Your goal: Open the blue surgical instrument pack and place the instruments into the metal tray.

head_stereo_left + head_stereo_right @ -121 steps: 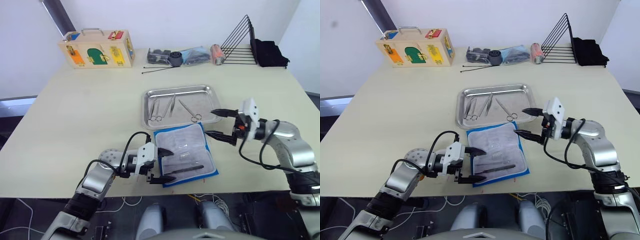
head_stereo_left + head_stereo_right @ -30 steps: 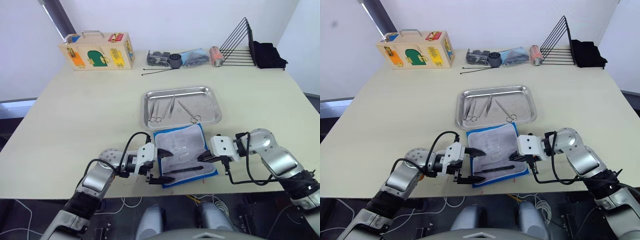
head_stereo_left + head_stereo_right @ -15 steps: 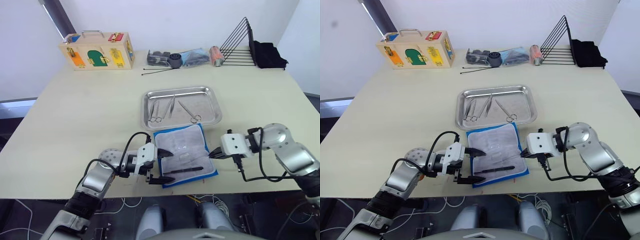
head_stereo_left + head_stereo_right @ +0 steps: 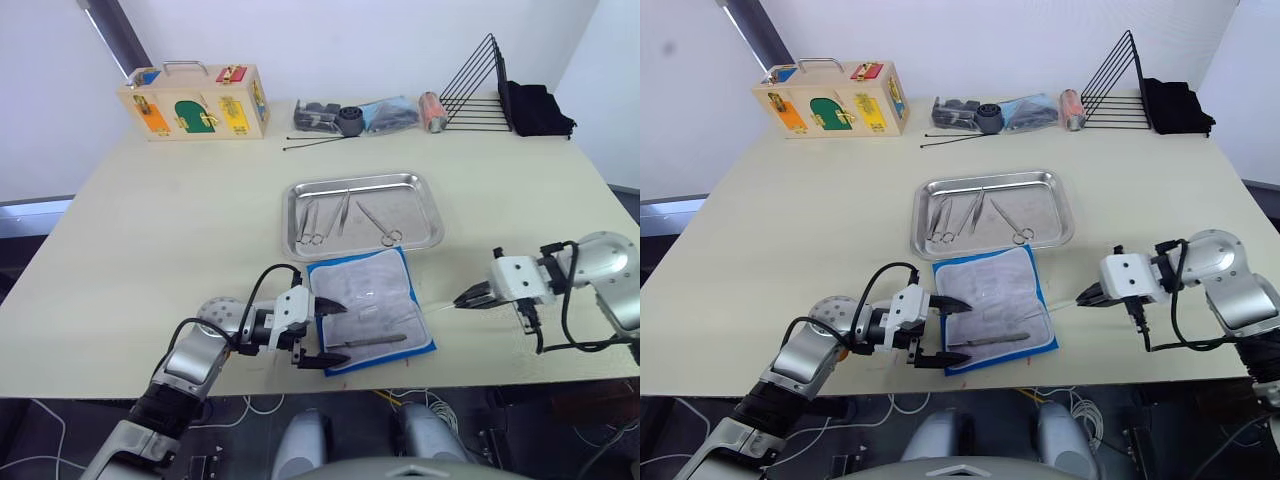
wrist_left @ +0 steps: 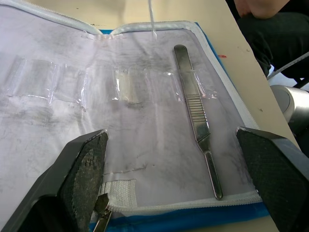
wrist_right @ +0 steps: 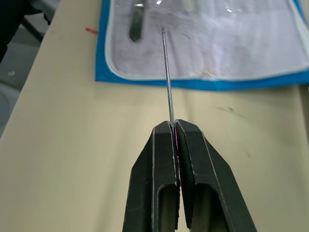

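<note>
The right gripper [image 6: 175,126] pinches a thin steel probe [image 6: 167,77] pointing at the open pouch [image 4: 372,312]; the left gripper [image 4: 329,334] gapes over its grey lining.

Blue surgical instrument pack [image 4: 372,312]: matt blue fabric edge, pale grey cloth lining, glossy clear plastic pocket strips. Scalpel handle [image 5: 197,119] in the pack – brushed steel with a ribbed grip. Metal tray [image 4: 364,212] – polished, reflective steel. Table [image 4: 180,200]: smooth matt cream surface.
</note>
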Robot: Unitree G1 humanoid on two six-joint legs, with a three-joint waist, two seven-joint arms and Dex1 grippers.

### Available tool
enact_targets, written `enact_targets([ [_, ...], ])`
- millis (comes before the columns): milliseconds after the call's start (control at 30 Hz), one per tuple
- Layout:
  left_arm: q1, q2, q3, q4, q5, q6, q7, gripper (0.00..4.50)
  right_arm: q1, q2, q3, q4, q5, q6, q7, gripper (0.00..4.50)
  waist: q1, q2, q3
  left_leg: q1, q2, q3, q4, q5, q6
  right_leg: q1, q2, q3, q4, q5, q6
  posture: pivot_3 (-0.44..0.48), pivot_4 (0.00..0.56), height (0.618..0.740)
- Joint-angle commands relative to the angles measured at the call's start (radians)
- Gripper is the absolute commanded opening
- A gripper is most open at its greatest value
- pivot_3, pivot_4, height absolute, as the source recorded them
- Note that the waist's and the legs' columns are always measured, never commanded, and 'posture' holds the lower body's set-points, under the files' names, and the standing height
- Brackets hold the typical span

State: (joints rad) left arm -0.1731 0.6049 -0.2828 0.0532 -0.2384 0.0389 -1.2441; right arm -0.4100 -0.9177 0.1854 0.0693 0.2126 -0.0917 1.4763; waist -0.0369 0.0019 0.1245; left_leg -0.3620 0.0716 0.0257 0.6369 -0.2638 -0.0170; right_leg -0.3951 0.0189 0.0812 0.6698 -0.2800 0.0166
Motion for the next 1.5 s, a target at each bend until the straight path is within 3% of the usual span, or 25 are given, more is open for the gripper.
enact_targets([
  [33,0.055,0.018,-0.055,0.109,0.075,0.057,0.013,4.5,-0.012,0.024,-0.075,0.004,0.089,0.068,-0.024,0.07,0.0,0.0,0.0,0.0,0.0,0.0,0.0,0.0,0.0,0.001,0.0,0.0,0.0,0.0,0.0,0.0,0.15,0.74],
  [233,0.052,0.017,-0.056,0.11,0.076,0.058,0.013,4.5,-0.041,0.123,-0.122,-0.054,0.142,0.295,-0.211,0.07,0.0,0.0,0.0,0.0,0.0,0.0,0.0,0.0,0.0,0.001,0.0,0.001,0.0,0.0,0.0,0.0,0.15,0.74],
  [400,0.048,0.015,-0.056,0.115,0.077,0.056,0.014,4.5,-0.119,0.236,-0.136,-0.082,0.131,0.626,-0.495,0.07,-0.001,0.001,0.0,0.0,0.0,0.0,0.0,0.0,0.0,0.0,0.0,0.001,0.0,0.0,0.0,0.0,0.15,0.74],
  [667,0.044,0.012,-0.055,0.126,0.077,0.053,0.013,4.5,-0.23,0.417,-0.144,-0.027,0.086,0.803,-0.784,0.07,0.001,0.002,0.0,-0.002,0.0,0.0,-0.001,0.0,0.0,-0.002,0.0,0.0,0.0,0.0,0.0,0.0,0.15,0.74],
  [900,0.041,0.006,-0.058,0.133,0.08,0.049,0.014,4.5,-0.321,0.532,-0.075,0.108,-0.011,0.825,-0.917,0.07,-0.001,0.005,-0.002,-0.002,0.0,0.0,-0.001,0.0,0.0,-0.002,0.0,0.001,0.0,0.0,0.0,0.0,0.15,0.74],
  [1233,0.047,0.008,-0.056,0.131,0.079,0.049,0.017,4.5,-0.414,0.651,-0.073,0.313,-0.063,0.836,-1.004,0.07,-0.001,0.006,-0.002,-0.002,0.0,0.0,-0.001,0.0,0.0,-0.002,0.0,0.001,0.0,0.0,0.0,0.0,0.15,0.74],
  [1500,0.05,0.009,-0.054,0.127,0.078,0.051,0.017,4.5,-0.424,0.692,-0.066,0.367,-0.084,0.849,-1.027,0.07,-0.002,0.006,-0.002,-0.002,0.0,0.0,-0.001,0.0,0.0,-0.002,0.0,0.001,0.0,0.0,0.0,0.0,0.15,0.74],
])
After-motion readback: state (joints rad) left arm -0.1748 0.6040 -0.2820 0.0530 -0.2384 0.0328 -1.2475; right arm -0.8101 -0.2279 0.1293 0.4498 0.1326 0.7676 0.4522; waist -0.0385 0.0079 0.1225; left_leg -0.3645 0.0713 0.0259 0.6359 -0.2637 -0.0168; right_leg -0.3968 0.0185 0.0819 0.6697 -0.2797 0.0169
